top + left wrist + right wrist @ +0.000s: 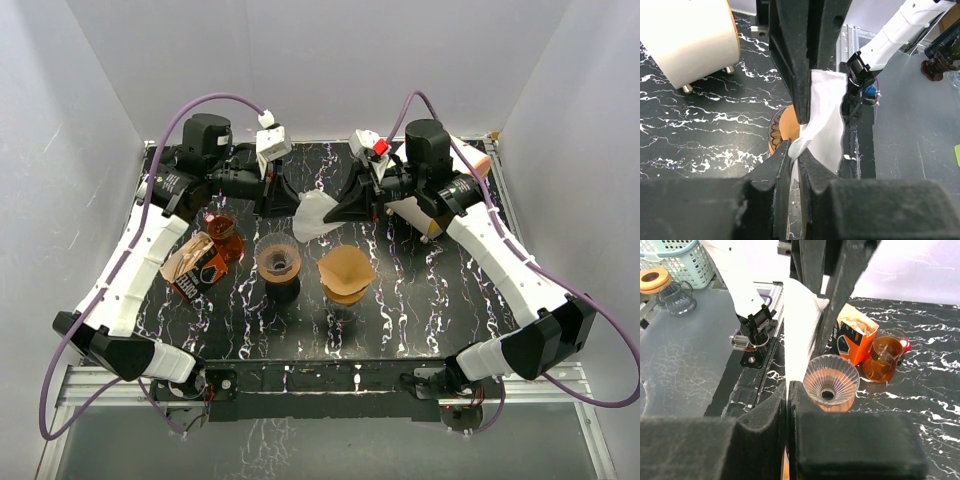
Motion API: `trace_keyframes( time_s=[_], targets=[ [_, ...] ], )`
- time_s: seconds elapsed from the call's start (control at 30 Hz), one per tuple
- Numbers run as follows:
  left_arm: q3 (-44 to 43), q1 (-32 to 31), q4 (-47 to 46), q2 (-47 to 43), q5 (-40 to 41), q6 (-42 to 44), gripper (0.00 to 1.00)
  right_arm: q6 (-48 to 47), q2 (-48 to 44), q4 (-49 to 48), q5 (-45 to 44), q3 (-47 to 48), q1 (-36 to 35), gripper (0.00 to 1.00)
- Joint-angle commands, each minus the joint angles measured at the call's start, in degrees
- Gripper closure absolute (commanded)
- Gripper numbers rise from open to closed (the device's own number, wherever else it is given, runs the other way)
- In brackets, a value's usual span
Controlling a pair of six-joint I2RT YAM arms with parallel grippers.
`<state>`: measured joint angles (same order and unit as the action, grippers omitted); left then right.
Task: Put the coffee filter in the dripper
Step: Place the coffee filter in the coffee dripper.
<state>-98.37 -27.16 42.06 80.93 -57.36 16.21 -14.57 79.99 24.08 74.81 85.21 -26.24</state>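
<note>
Nearest the arm bases the marbled tabletop [330, 340] carries nothing of the task. At mid-table stands the dripper [277, 258], a ribbed clear cone on a dark base. The right wrist view shows its bowl bare, with no paper in it. A brown paper cone [345, 272] sits just right of it, and an orange box [195, 265] and an amber glass jug [222, 232] sit to its left. Farther back, the white filter [313, 215] hangs in the air between the two arms, behind the dripper and clear of it. The left jaws are narrowed to a pinch on one edge and the right jaws are clamped on the other. Judgement: the pick-up is done and the placing is not. The filter looks flat and folded, so it likely needs spreading into a cone, carrying forward over the dripper, seating and letting go.
</note>
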Motion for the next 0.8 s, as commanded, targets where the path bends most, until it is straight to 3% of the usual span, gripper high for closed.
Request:
trace_keyframes(
  time_s=[0.0,0.4,0.67,0.77],
  targets=[
    [0.77,0.70,-2.39,-2.27,-5.13,-2.00,0.93,4.41,-0.65,-5.93,-1.10,-1.15,0.14,1.00],
    [4.02,0.78,-6.02,-2.25,-8.51,-5.74,0.84,7.51,-0.44,-9.16,-1.26,-1.64,0.14,1.00],
    [4.46,1.12,-6.83,-2.26,-9.17,-6.76,1.00,8.48,-0.35,-10.36,-2.59,-2.93,0.22,1.00],
    [5.04,1.51,-8.21,-2.97,-6.50,-8.96,1.00,9.95,-0.47,-10.16,-7.23,-2.67,0.22,0.86]
  ],
)
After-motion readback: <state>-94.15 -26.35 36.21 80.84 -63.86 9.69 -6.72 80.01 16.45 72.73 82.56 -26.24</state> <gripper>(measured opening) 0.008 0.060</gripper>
